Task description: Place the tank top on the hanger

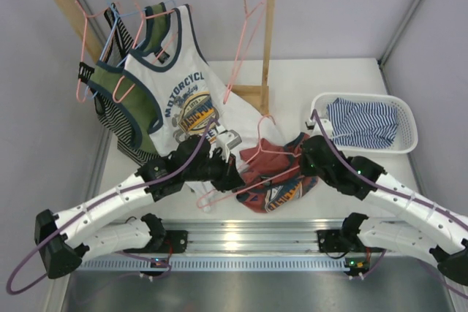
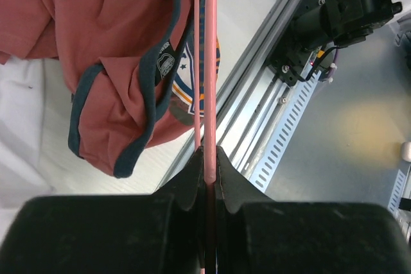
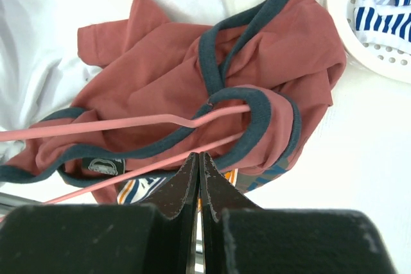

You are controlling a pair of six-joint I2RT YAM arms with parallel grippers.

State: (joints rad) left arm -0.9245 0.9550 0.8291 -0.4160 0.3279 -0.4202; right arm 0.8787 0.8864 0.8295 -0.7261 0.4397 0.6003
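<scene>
- Found left claw (image 2: 209, 153) clamped on the thin pink wire of the hanger (image 2: 210, 62), jaws pressed together around it.
- Found right claw (image 3: 199, 157) closed tight, tips right at the tank top (image 3: 160, 75); cannot tell of any cloth pinched between.
- Noted hanger's long axis running across from left claw toward right, far end inside a navy-trimmed strap loop (clearest from the right wrist).
- Located tank top crumpled on the table (image 1: 314, 82) between both claws, directly ahead of the right, the nearer one.
- Recorded rust-red cloth, dark navy trim at the openings, colourful print partly folded under.
</scene>
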